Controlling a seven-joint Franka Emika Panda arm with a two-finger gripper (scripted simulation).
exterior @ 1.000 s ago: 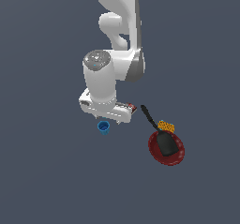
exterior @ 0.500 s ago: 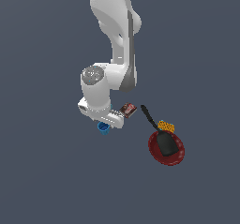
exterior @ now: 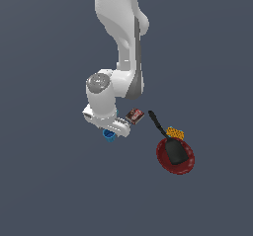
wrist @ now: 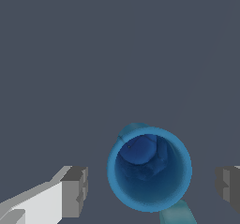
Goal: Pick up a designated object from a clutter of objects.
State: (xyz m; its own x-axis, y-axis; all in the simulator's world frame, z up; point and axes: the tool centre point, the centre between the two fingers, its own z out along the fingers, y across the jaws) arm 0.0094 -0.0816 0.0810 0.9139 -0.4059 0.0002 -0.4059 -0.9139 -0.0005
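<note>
Claw (wrist: pixel 151 185) spread wide, nothing gripped, fingers (wrist: pixel 75 191) either side of upright blue cup (wrist: pixel 149 168) on worktop (exterior: pixel 49 180), evidently positioned for a straddling pinch.

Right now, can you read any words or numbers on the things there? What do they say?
No text can be read.
The brown box: it has a pale mark on top, too small and blurred to read.
The blue cup, spatula, red plate and orange piece: no writing shows on them.
The gripper: plain, with no label showing.
</note>
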